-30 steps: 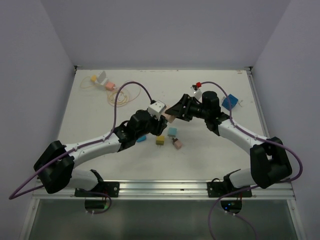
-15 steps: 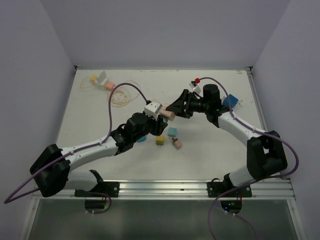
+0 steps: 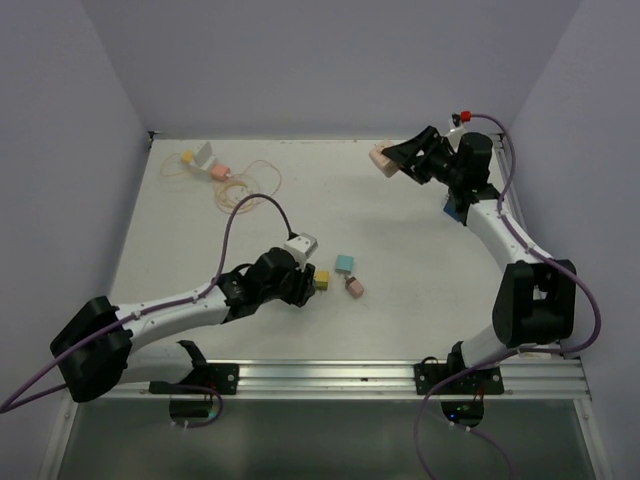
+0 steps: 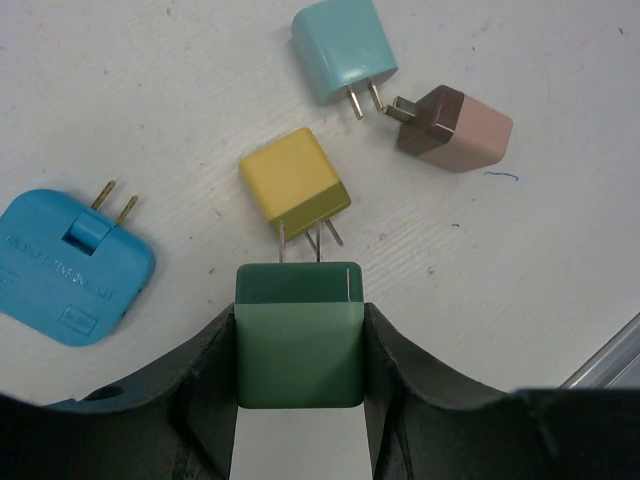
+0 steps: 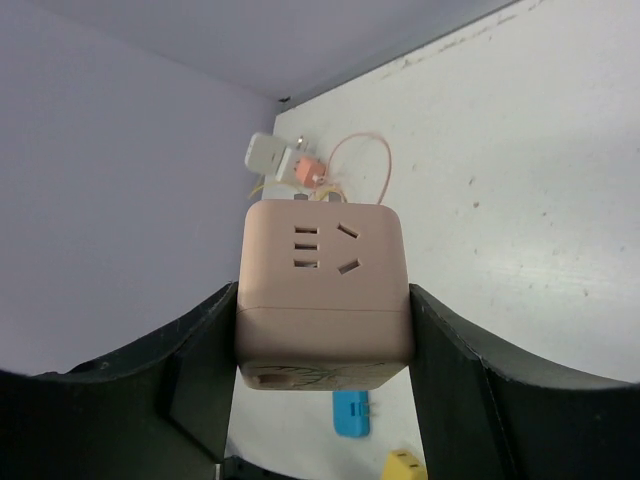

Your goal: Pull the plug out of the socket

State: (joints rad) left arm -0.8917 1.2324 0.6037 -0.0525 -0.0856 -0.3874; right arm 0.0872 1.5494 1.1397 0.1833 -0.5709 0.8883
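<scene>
We see the white surface carrying the loose items. In the upper right of the overhead view, our right end effector hangs above it, fingers closed partway on a pink cube socket with its outlet face bare. Lower centre-left, our left end effector clamps the green plug, well apart from that socket. A blue adapter, yellow plug, pink-brown plug and teal plug lie nearby.

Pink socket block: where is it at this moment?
In the top view the socket block is at the table's back right, clamped between the right arm's fingers, far from the loose plugs.
</scene>
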